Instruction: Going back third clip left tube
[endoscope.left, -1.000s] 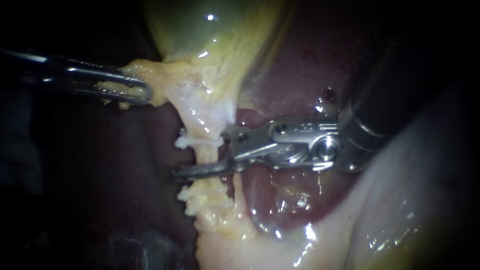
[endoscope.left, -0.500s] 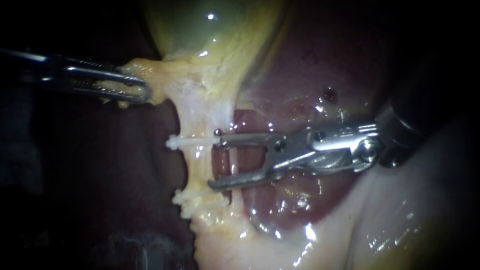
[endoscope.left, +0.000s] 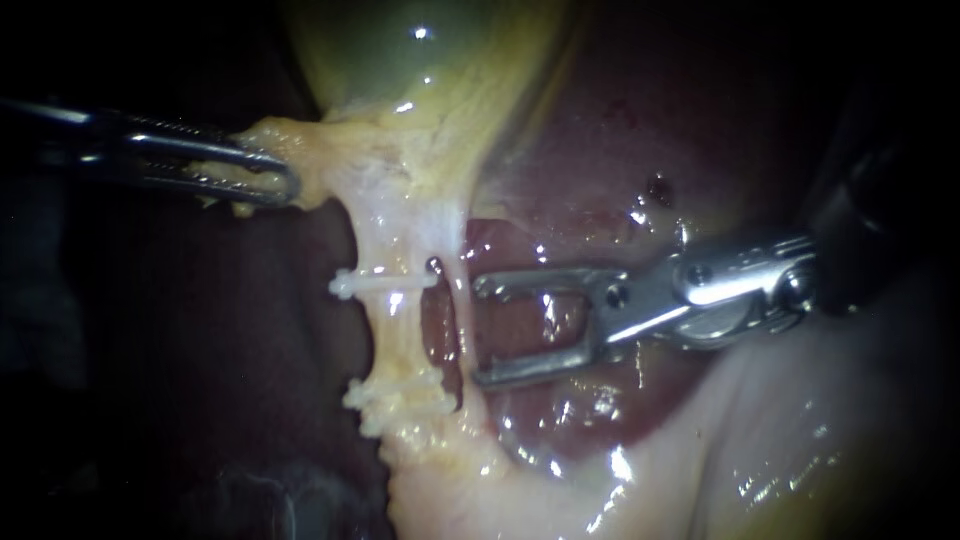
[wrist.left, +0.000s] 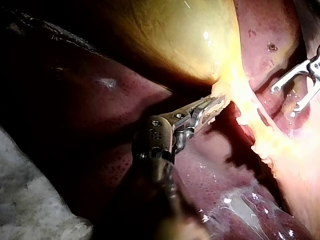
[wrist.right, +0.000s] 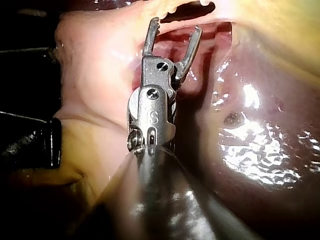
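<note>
Right instrument (endoscope.left: 480, 335), a slender steel shaft entering from the right with two thin bare metal jaws. The jaws are spread wide with nothing between them. Both tips sit just beside a thin pale strand (endoscope.left: 461, 330), the right-hand of the two; cannot tell if they touch it. The right wrist view confirms the gap and the empty jaws (wrist.right: 175, 27).

Left instrument (endoscope.left: 268, 178), a dark shaft with long slotted metal jaws. It is clamped on yellow fatty tissue at the neck of the glossy green-yellow gallbladder (endoscope.left: 430, 70), pulling it leftward. The left wrist view shows the same bite (wrist.left: 214, 104).

Left tube (endoscope.left: 392, 335), a pale cream band running down from that neck, left of the thin strand, and taut. A narrow white plastic clip (endoscope.left: 385, 285) crosses it high up. A bunched pair of white clips (endoscope.left: 398, 395) crosses it lower, with bare tube between. Dark red wet liver (endoscope.left: 600, 150) lies behind.

Step judged: backing the right instrument away from the clipped left tube. Nearly free, by the look.

Doing it well:
- Withdraw along the shaft's own line, with no sideways sweep. The thin strand is close to both tips and would snag easily.
- Leave the jaws apart until the tips are clear of the strand; closing here risks nipping it.
- Avoid dipping the lower jaw into the liver surface beneath.
- Left instrument steady: any change in pull shifts the tube and loads the clips.
- Check that the upper clip spans the tube's full width.
</note>
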